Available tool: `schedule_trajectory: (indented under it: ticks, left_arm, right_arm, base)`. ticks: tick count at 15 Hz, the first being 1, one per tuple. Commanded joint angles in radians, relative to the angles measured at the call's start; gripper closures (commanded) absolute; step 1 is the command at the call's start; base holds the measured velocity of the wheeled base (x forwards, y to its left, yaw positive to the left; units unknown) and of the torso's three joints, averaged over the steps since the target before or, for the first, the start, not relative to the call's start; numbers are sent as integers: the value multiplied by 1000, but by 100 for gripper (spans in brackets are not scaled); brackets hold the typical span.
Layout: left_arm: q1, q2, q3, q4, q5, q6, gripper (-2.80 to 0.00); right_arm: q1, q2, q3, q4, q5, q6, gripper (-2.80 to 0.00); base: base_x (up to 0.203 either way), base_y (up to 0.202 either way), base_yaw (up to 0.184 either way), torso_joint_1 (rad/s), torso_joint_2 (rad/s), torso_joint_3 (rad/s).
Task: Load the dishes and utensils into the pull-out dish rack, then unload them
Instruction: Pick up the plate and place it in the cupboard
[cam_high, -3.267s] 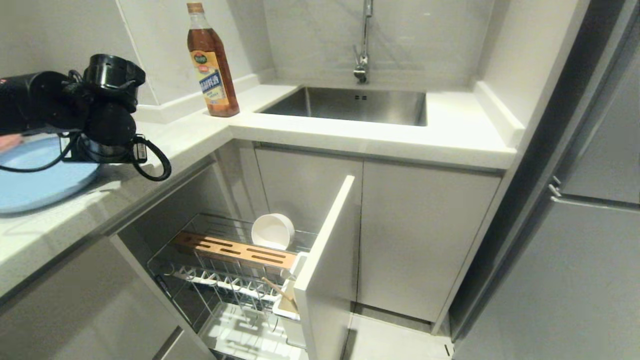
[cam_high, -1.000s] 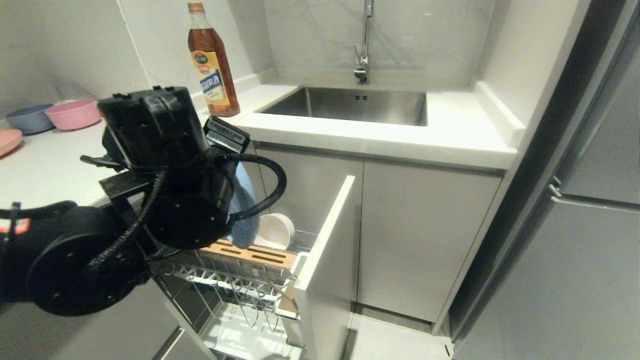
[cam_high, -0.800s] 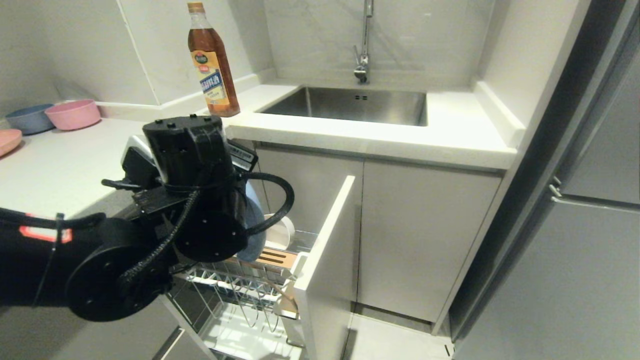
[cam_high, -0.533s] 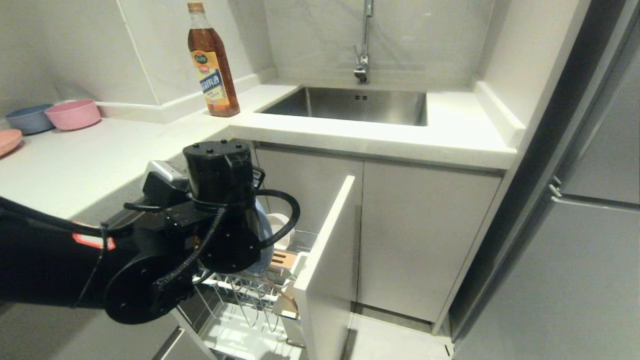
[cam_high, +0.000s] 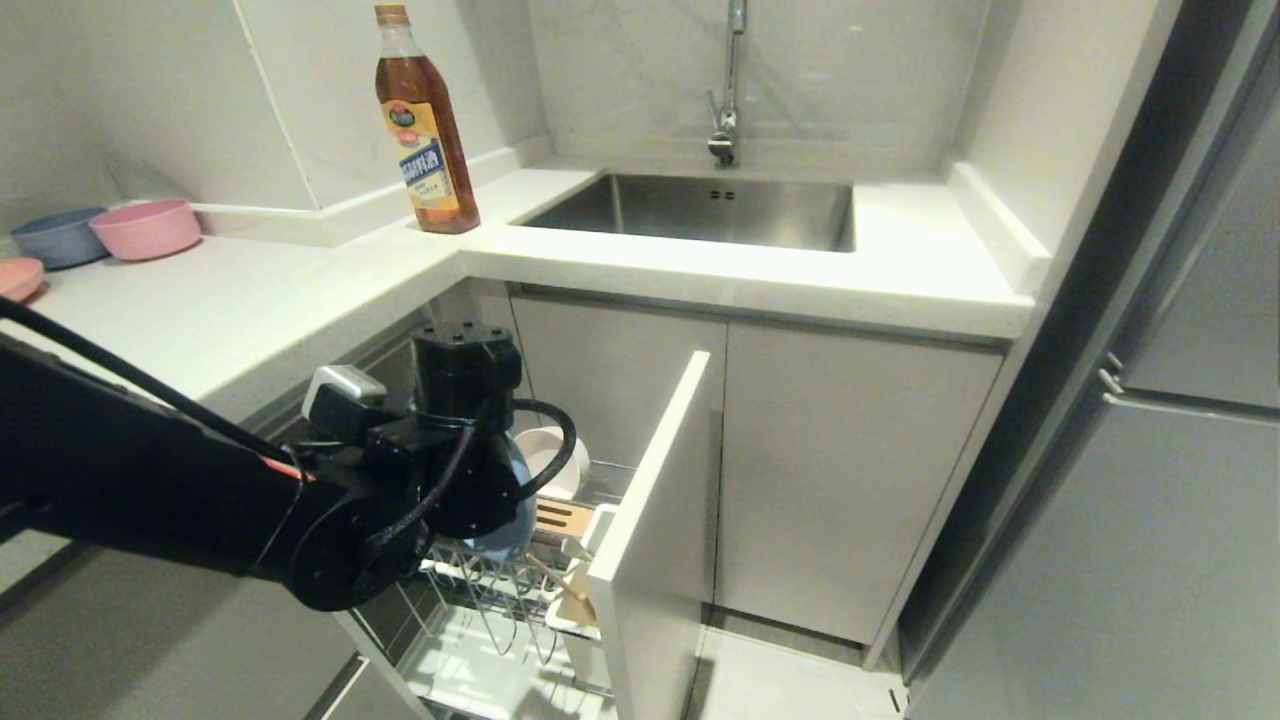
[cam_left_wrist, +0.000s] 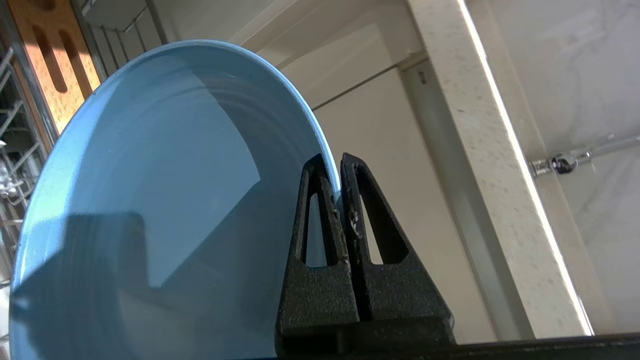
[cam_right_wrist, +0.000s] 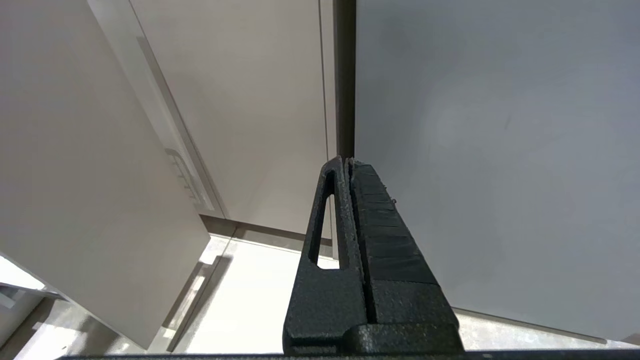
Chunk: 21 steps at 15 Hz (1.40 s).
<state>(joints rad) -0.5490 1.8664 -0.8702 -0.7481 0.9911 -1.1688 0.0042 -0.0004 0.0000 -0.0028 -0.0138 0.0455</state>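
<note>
The left tool (cam_left_wrist: 336, 187) pinches the rim of the blue plate (cam_left_wrist: 150, 200), held on edge over the rack (cam_high: 480, 590), beside the white bowl (cam_high: 552, 460) at its back. The right tool (cam_right_wrist: 347, 165) hangs parked, fingers pressed together, empty.

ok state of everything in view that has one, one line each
left gripper: shut on the rim of the light-blue plate
light-blue plate: held on edge over the rack
pull-out dish rack: pulled out
white bowl: on its side in the rack
chopsticks: in the rack's front holder
right gripper: shut, empty, parked
bottle: upright, capped
tap: no water running
</note>
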Motion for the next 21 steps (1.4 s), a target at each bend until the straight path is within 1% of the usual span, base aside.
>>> schedule_trajectory:
  ticks: [1,5,6,10,13,15,21]
  left_arm:
    - [18,23,-2,-5,-8,-26,0]
    - [41,34,-10,-8,-60,-80,0]
    - [46,38,-16,-8,-64,-81,0]
    - [58,61,-15,-10,-63,-107,0]
    - [65,70,-13,-11,-63,-112,0]
    - [67,75,-11,-6,-63,-130,0]
    - [67,89,-10,-5,-58,-131,0]
  right_arm:
    - [0,0,0,0,0,0,0]
    - [0,0,0,0,0,0,0]
    - [0,0,0,0,0,0,0]
    - [0,0,0,0,0,0,0]
    - [0,0,0,0,0,0,0]
    - [0,0,0,0,0,-1,0]
    - [0,0,0,0,0,-1,0]
  base:
    - [0,0,0,0,0,0]
    - [0,0,0,0,0,0]
    - [0,0,0,0,0,0]
    - [0,0,0,0,0,0]
    - [0,0,0,0,0,0]
    - [0,0,0,0,0,0]
    - [0,0,0,0,0,0]
